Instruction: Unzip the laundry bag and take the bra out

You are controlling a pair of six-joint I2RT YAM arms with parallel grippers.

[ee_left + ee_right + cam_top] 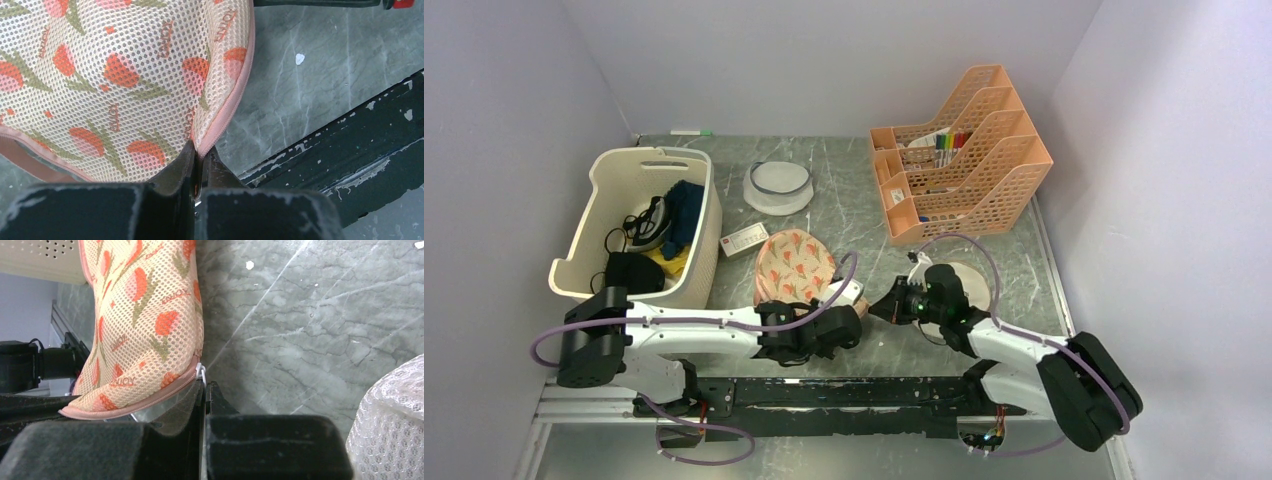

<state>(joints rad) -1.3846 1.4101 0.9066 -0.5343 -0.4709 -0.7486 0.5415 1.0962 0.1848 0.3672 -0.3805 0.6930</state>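
The peach floral laundry bag lies on the table between the basket and my arms. In the left wrist view its mesh fills the left part of the frame, and my left gripper is shut on its pink zip edge. In the right wrist view the bag hangs raised at the left, and my right gripper is shut on the white zip pull at the end of the pink zip. In the top view the left gripper and right gripper meet at the bag's near right corner. The bra is hidden.
A cream slotted basket with dark clothes stands at the left. A round white mesh bag and a small white box lie behind the bag. An orange file rack stands back right. A white mesh item lies by the right gripper.
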